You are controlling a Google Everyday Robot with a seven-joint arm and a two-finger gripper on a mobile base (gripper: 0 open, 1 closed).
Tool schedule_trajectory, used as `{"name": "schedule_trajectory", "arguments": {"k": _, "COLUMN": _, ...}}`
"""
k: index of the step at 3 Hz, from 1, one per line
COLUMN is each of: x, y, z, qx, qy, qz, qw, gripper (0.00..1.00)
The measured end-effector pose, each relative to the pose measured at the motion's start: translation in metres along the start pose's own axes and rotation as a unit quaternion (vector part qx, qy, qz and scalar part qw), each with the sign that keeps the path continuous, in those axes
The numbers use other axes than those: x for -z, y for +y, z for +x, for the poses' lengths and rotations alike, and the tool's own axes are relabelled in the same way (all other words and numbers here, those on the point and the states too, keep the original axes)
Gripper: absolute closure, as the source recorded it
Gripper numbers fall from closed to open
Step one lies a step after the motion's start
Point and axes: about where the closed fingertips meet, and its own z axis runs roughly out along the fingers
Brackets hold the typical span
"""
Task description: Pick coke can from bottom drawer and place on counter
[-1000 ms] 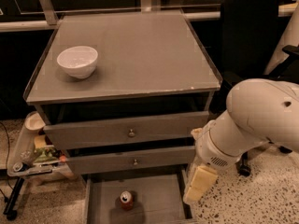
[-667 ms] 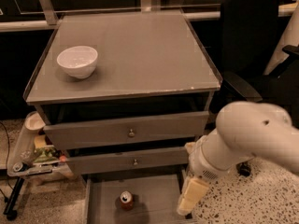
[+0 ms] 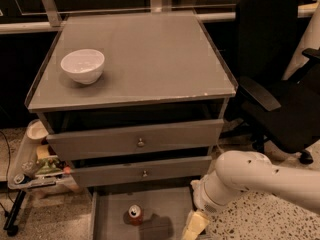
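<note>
The coke can (image 3: 134, 214) stands upright on the floor of the open bottom drawer (image 3: 110, 219), near its middle. The counter (image 3: 150, 59) is the wide grey top of the cabinet. My white arm (image 3: 250, 181) comes in from the lower right. Its gripper (image 3: 194, 228) hangs at the drawer's right side, to the right of the can and apart from it, partly cut off by the bottom edge of the view.
A white bowl (image 3: 83, 65) sits on the counter's left part. The two upper drawers (image 3: 140, 140) with round knobs are shut. A black office chair (image 3: 280, 84) stands to the right. A small cart with clutter (image 3: 35, 169) stands to the left of the cabinet.
My arm and gripper have moved down and to the left, closer to the open bottom drawer. The can, bowl and drawers have not moved.
</note>
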Motion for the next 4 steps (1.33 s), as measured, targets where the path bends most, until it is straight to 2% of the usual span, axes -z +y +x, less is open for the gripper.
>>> {"name": "schedule_trajectory", "arguments": {"k": 1, "x": -0.007, "y": 0.001, "z": 0.003, "qx": 0.002, "qy": -0.004, "qz": 0.0, "qw": 1.0, "gripper": 0.0}}
{"name": "schedule_trajectory", "arguments": {"k": 2, "x": -0.034, "y": -0.015, "z": 0.014, "qx": 0.012, "qy": -0.033, "qz": 0.01, "qw": 0.9993, "gripper": 0.0}}
{"name": "schedule_trajectory", "arguments": {"k": 3, "x": -0.079, "y": -0.042, "z": 0.033, "qx": 0.007, "qy": -0.082, "qz": 0.015, "qw": 0.9965, "gripper": 0.0}}
{"name": "schedule_trajectory", "arguments": {"k": 4, "x": -0.129, "y": -0.056, "z": 0.054, "qx": -0.007, "qy": -0.124, "qz": -0.005, "qw": 0.9922, "gripper": 0.0}}
